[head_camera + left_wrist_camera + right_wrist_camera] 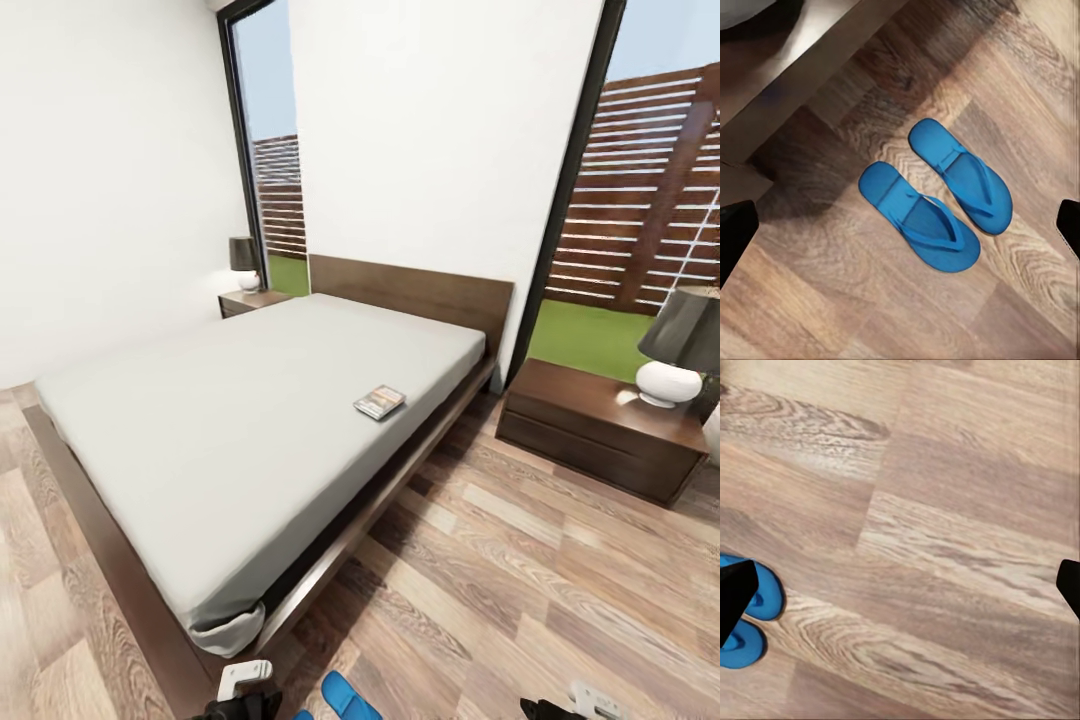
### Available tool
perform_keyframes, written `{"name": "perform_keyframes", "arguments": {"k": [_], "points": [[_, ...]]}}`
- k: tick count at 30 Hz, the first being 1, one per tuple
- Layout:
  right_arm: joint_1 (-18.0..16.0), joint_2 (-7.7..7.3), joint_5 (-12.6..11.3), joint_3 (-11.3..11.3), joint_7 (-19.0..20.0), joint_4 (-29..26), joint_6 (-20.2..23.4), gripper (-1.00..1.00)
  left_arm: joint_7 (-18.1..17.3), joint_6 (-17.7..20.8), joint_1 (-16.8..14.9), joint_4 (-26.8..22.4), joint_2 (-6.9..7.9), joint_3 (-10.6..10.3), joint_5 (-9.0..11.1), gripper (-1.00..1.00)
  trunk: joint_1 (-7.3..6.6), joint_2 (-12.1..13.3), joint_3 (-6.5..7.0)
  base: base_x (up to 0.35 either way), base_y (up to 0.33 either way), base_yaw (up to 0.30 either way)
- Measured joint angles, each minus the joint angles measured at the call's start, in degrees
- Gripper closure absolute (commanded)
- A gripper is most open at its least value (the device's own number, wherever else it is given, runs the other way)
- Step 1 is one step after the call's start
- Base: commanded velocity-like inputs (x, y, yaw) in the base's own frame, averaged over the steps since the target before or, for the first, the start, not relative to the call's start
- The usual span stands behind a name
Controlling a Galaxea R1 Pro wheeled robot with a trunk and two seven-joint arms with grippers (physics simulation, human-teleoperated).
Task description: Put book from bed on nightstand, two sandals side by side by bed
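- the book (380, 402) lies flat on the bed (250, 400), on the pale mattress near the edge that faces the open floor, so i judge the book half of the job as not yet done.
- the two sandals (934, 195) sit side by side on the plank floor (945, 510), close together and pointing the same way, just off the bed's dark wooden corner; i read that half as done or nearly so.
- left gripper (900, 225): in its wrist view i see dark fingertips at both edges of the frame, spread wide, with nothing between them but the sandals on the floor below.
- right gripper (900, 585): the same, tips far apart and empty, over bare planks with the sandals' ends just at the edge.
- a nightstand (600, 425) stands at the right of the headboard with a lamp (680, 350) on it and free top beside it; a second one (252, 300) sits at the far side.
- what i think is left: reach the book, lift it, set it on a stand.
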Motion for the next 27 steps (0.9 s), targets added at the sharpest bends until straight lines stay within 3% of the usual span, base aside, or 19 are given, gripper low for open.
{"name": "perform_keyframes", "arguments": {"k": [27], "points": [[0.0,-0.01,0.0,0.0,0.4,0.0,0.0,-1.0,0.0,0.0,0.0,0.0,0.03,0.0,0.0,-1.0,0.0,0.0,0.0,0.0,-0.009,-0.172]]}}
